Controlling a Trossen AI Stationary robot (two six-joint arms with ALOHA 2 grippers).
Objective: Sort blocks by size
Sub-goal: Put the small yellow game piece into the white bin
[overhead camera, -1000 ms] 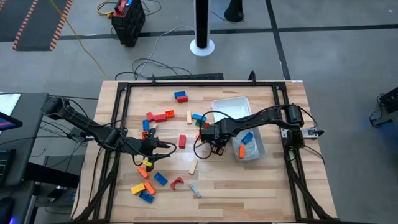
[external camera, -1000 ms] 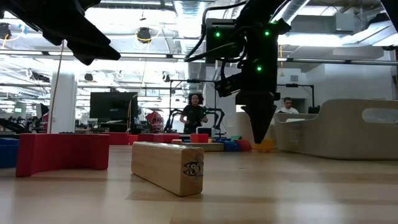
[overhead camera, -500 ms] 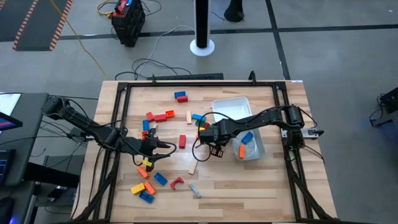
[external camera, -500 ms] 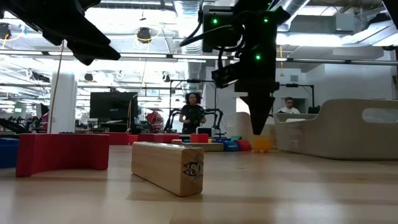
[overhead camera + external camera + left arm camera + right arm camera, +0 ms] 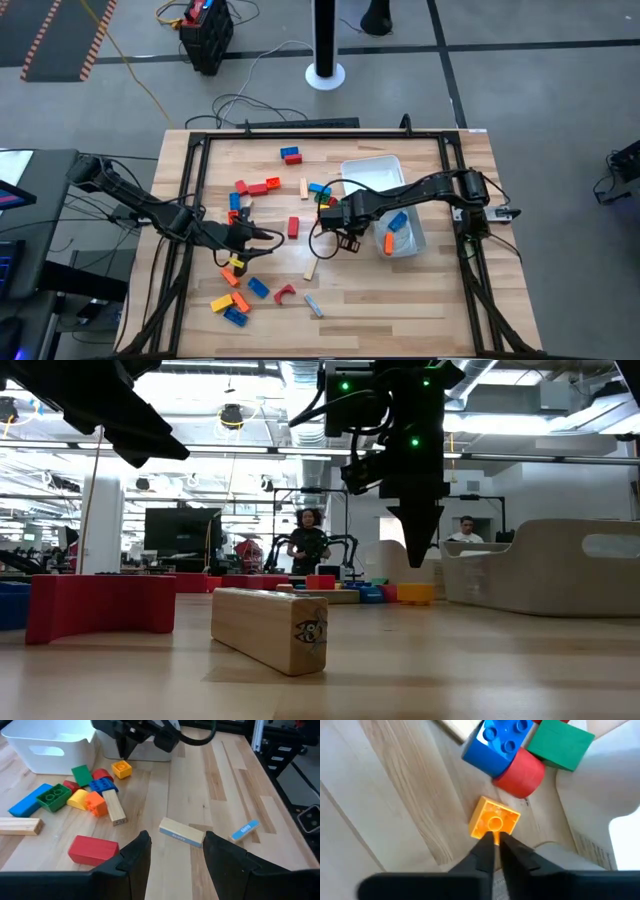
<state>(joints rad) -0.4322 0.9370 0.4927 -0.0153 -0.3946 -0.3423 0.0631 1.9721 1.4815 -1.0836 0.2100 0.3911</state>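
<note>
Right wrist view: yellow block (image 5: pixel 493 820) just beyond closed right gripper (image 5: pixel 496 842).

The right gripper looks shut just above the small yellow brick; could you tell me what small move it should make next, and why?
Probably open the fingers. The right gripper hangs shut over the yellow brick, which sits untouched on the table beside the white tub; shut fingers cannot straddle it.

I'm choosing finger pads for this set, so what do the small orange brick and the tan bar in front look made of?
Orange brick: likely moulded plastic, smooth with a slight sheen and a round stud on top. Tan bar: looks like unfinished wood, matte, with grain lines and a printed mark on its end.
</note>
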